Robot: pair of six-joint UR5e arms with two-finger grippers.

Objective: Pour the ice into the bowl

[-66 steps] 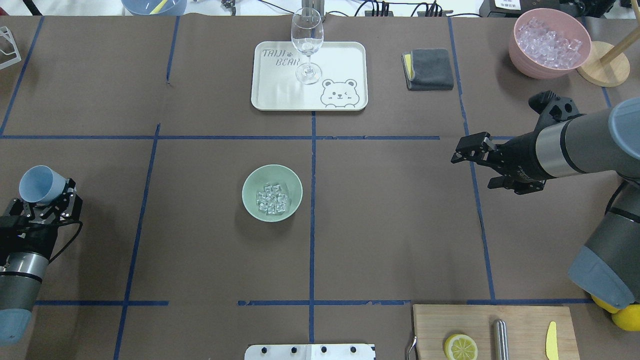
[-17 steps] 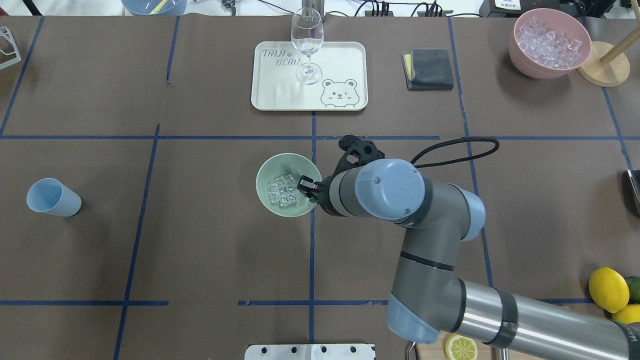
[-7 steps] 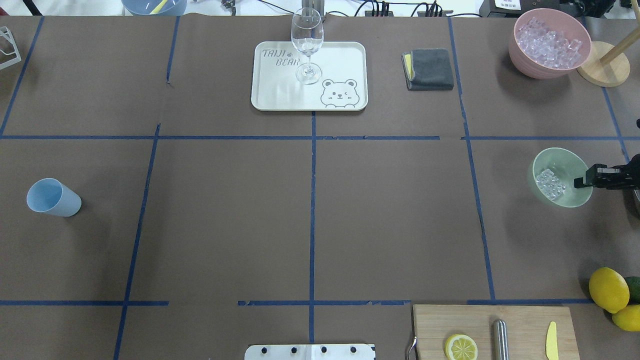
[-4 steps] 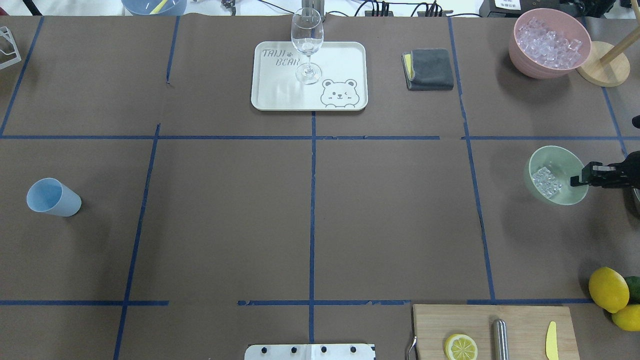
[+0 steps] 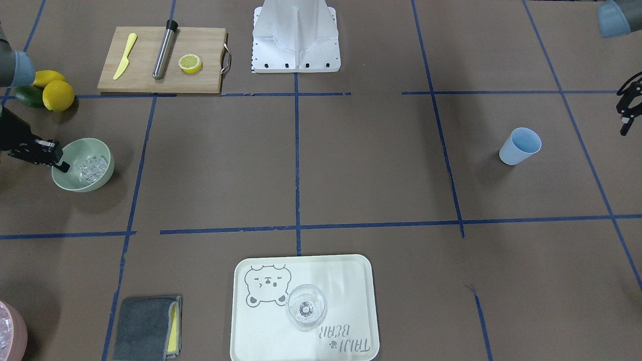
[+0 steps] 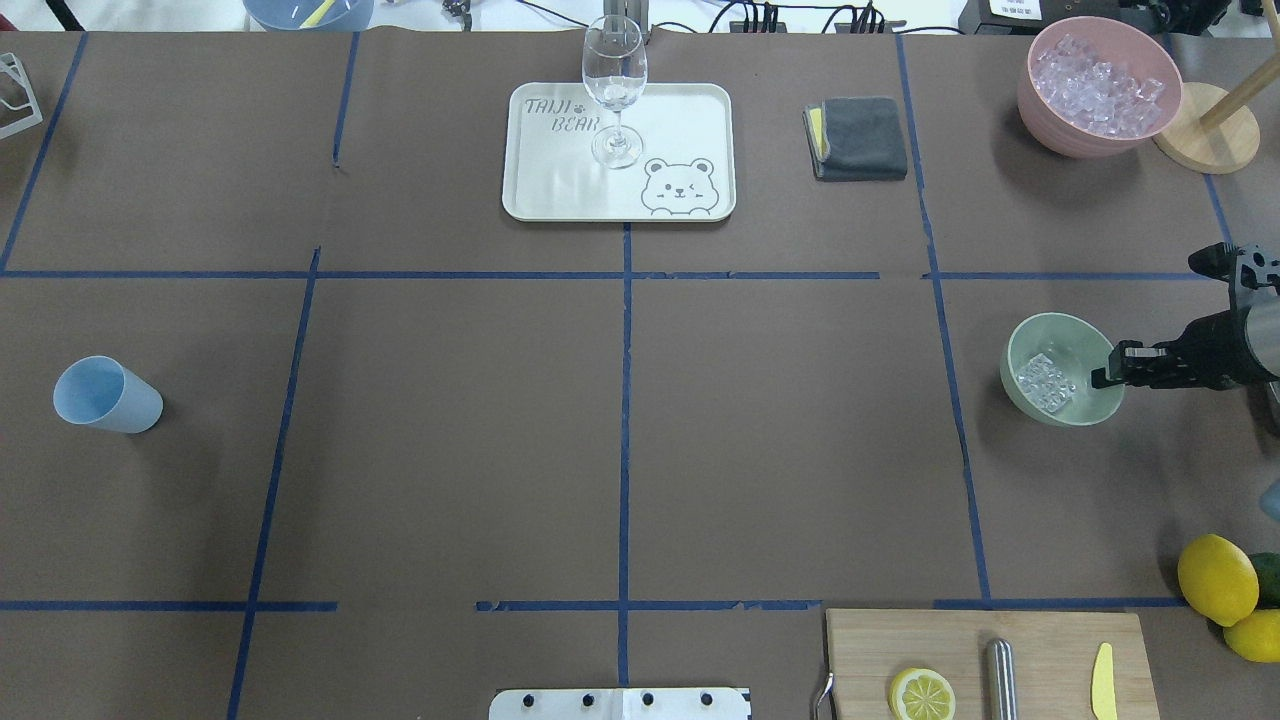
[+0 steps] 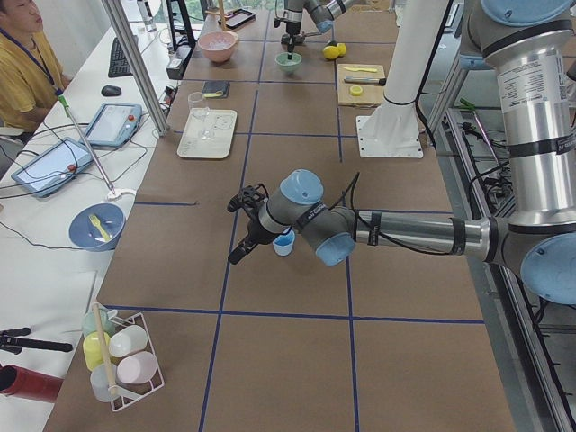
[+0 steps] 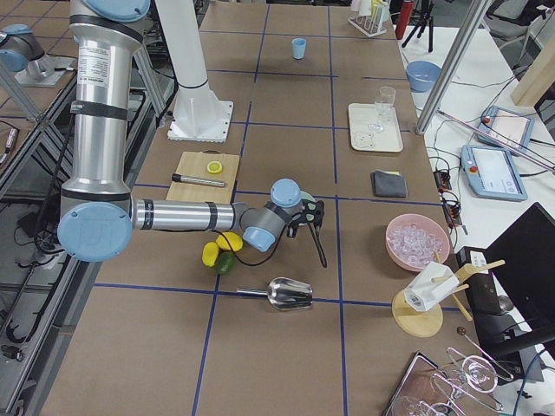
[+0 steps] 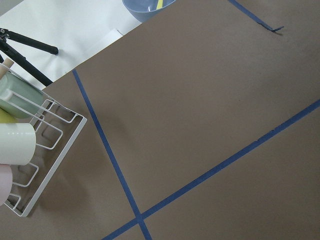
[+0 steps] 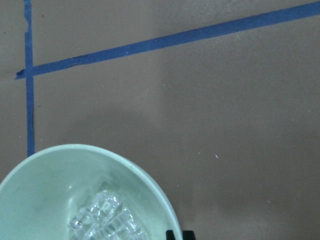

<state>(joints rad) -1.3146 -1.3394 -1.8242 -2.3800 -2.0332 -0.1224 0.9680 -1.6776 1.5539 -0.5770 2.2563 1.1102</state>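
At right-middle of the overhead frame, green bowl holds a clump of ice, tilted. Right hand clamped on its rim, reaching down steeply. Blue cup empty on desk, far left. Left hand: grip can't tell.

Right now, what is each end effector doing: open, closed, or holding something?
Left end effector: cannot be told.
Right end effector: closed on the rim of the bowl.

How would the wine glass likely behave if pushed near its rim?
The glass stands tall on a thin stem and small foot, so it would probably tip, not slide. Thin clear walls suggest it is fragile.
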